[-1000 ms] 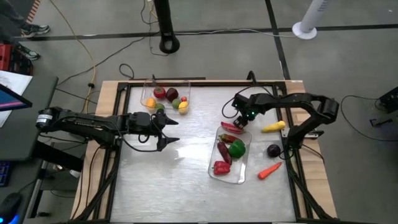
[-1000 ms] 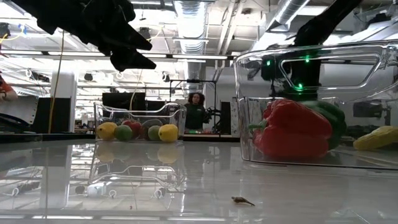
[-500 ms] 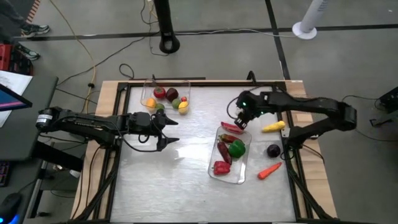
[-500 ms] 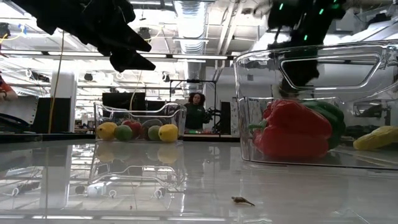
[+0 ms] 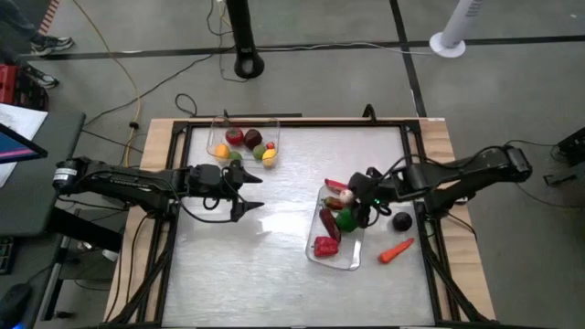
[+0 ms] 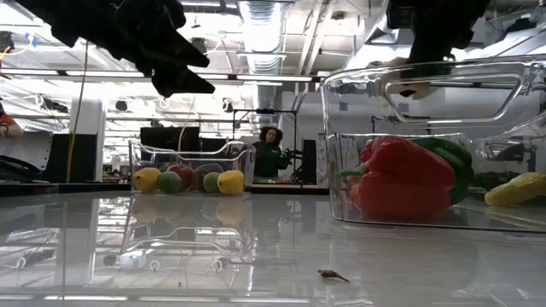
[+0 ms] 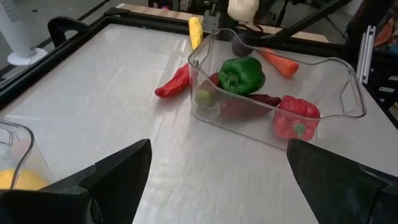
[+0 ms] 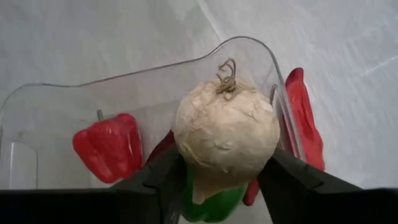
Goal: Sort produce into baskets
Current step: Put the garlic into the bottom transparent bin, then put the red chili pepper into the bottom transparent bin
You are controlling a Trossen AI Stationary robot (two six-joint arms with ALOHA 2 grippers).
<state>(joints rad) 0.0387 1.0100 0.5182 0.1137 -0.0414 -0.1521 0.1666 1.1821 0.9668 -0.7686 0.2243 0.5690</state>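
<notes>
Beyond glossy table [image 6: 213,247], ceiling ducts [image 6: 260,21]

A: Where do the two baskets sit?

B: One basket [image 5: 243,143] is at the table's far edge, left of centre, with round pieces [image 5: 245,139] in it. The other basket [image 5: 335,230] is nearer, right of centre, holding peppers [image 5: 347,218].

A: And outside them?

B: A chili [image 7: 173,83] lies against its far end; a carrot [image 5: 396,250] and, probably, a round piece [image 5: 401,220] lie to its right.
</notes>
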